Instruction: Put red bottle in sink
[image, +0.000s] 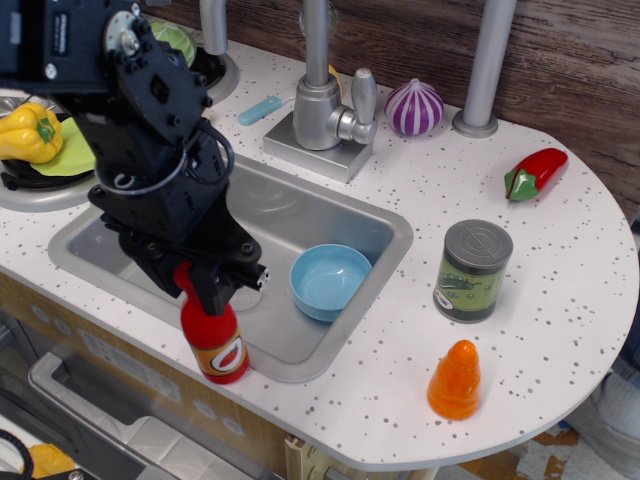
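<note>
The red bottle (217, 348) stands upright on the front rim of the sink (330, 352), near its front right corner, with its orange-and-white label facing me. My black gripper (222, 284) is directly over the bottle's top, its jaws open and reaching down around the cap and neck. One finger covers most of the cap, and only a sliver of red shows beside it. The steel basin (300, 215) lies just behind the bottle.
A light-blue bowl (329, 281) sits inside the sink. A faucet (322, 110) stands behind it. A green can (472, 270), an orange cone toy (455, 380), a red chili pepper (534, 172) and a purple onion (413, 107) are on the counter to the right. A yellow pepper (28, 132) lies far left.
</note>
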